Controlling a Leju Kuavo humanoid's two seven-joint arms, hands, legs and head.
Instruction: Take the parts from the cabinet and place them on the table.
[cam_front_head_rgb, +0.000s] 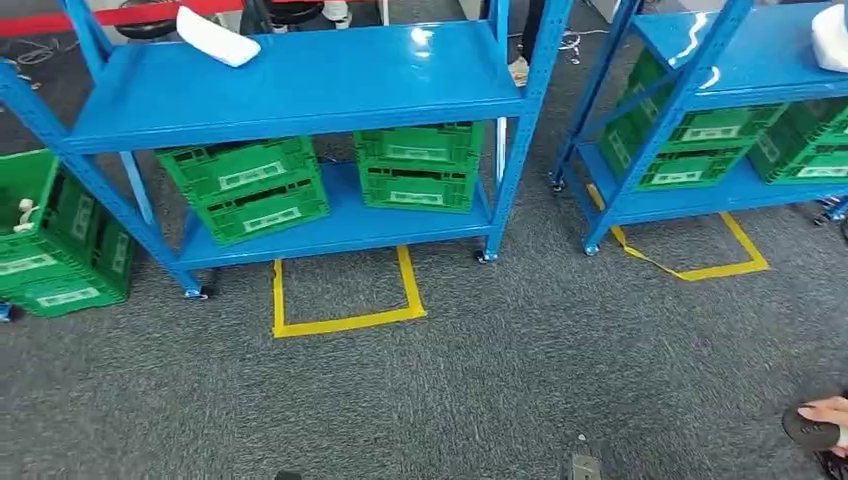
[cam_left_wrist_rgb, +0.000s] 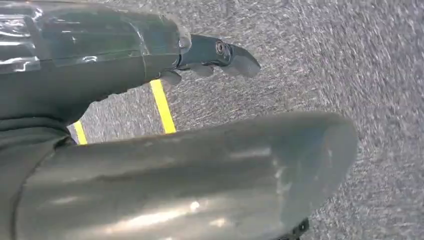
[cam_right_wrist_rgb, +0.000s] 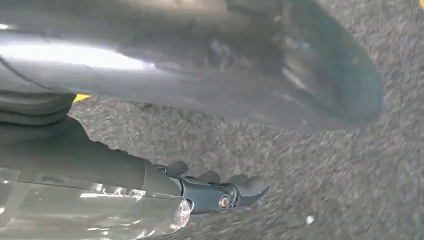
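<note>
A white part (cam_front_head_rgb: 217, 37) lies on the top shelf of the blue cabinet (cam_front_head_rgb: 300, 90) straight ahead. Another white part (cam_front_head_rgb: 832, 36) sits on the top shelf of a second blue cabinet (cam_front_head_rgb: 745, 55) at the right. My left hand (cam_left_wrist_rgb: 125, 65) hangs over grey carpet, its fingers (cam_left_wrist_rgb: 220, 55) stretched out and its thumb apart, holding nothing. My right hand (cam_right_wrist_rgb: 125, 185) also hangs above the carpet with its fingers (cam_right_wrist_rgb: 225, 192) extended and nothing in it.
Green crates (cam_front_head_rgb: 245, 188) (cam_front_head_rgb: 418, 165) fill the lower shelves. More green crates (cam_front_head_rgb: 55, 240) stand at the left, one holding a small white piece (cam_front_head_rgb: 25, 212). Yellow tape squares (cam_front_head_rgb: 345, 320) mark the carpet. A person's hand holding a dark object shows at bottom right.
</note>
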